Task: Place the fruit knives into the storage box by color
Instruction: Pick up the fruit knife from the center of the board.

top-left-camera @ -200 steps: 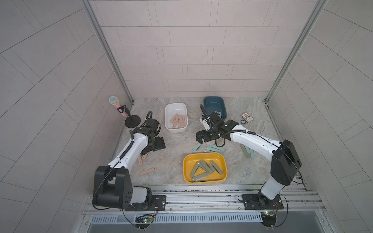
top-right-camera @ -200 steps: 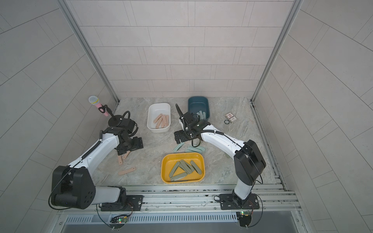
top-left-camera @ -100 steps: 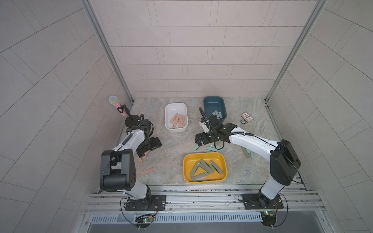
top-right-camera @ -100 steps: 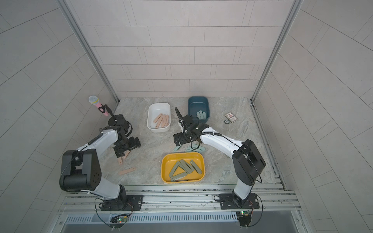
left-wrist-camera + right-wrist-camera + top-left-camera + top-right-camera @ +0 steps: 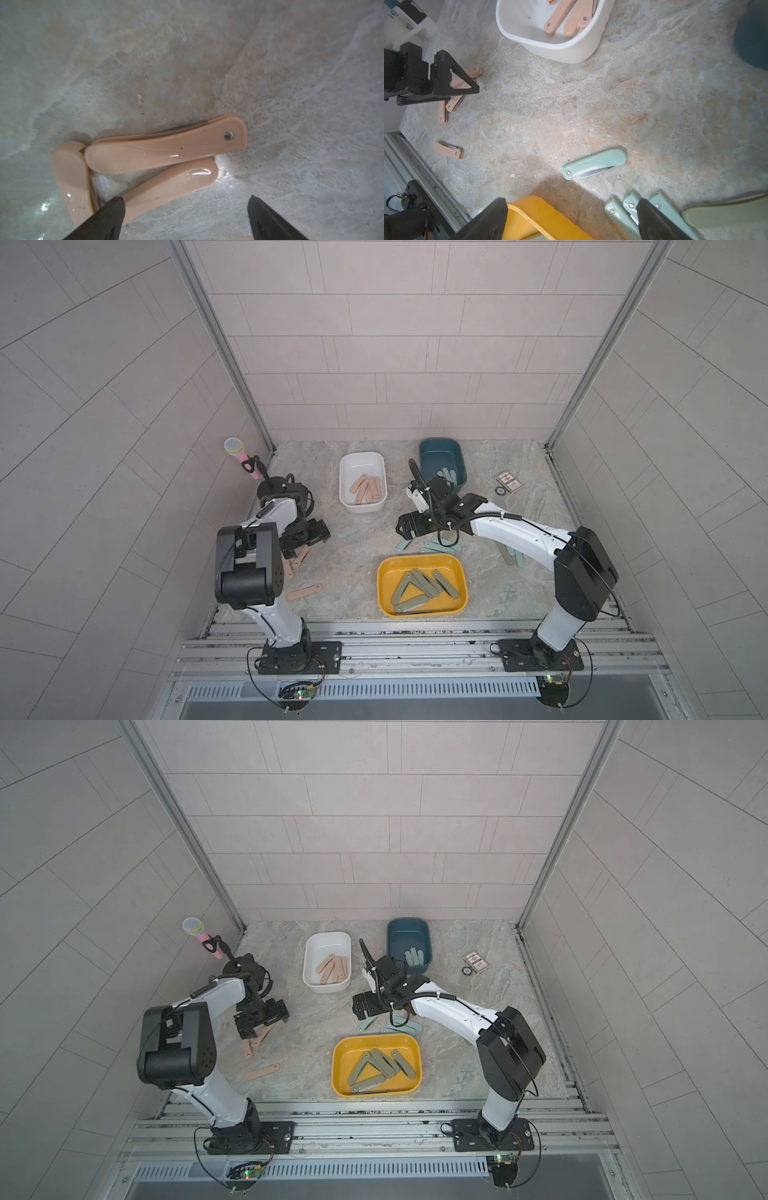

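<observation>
**Both grippers spread wide and empty above loose knives**

Nearest, low in the centre of both top views, the yellow bin (image 5: 390, 577) holds a heap of olive-green knives (image 5: 419, 587). To its left a lone peach-pink knife (image 5: 304, 592) lies on the marble table (image 5: 357, 539).

Just beyond, at centre left, the left gripper (image 5: 186, 198) hangs low over a cluster of three pink knives (image 5: 166, 149). Its jaws are parted with nothing between them. In the left wrist view one fingertip (image 5: 108, 218) overlaps the lowest knife; whether they touch cannot be told.

At mid-frame the right gripper (image 5: 572, 200) is likewise splayed and carries nothing. It sits above pale teal knives (image 5: 440, 548) strewn just beside the yellow bin's far rim. In the right wrist view a single teal knife (image 5: 593, 163) lies alone with its blade partly out. A few more knives (image 5: 513, 560) lie under the right arm.

Farther back stand the white bin (image 5: 357, 468), with pink knives inside (image 5: 366, 489), and to its right the dark blue bin (image 5: 438, 456), with a few teal ones (image 5: 449, 477).

Farthest, a pink microphone (image 5: 237, 450) stands at the left wall, and a card pack (image 5: 509, 482) lies at the right.
</observation>
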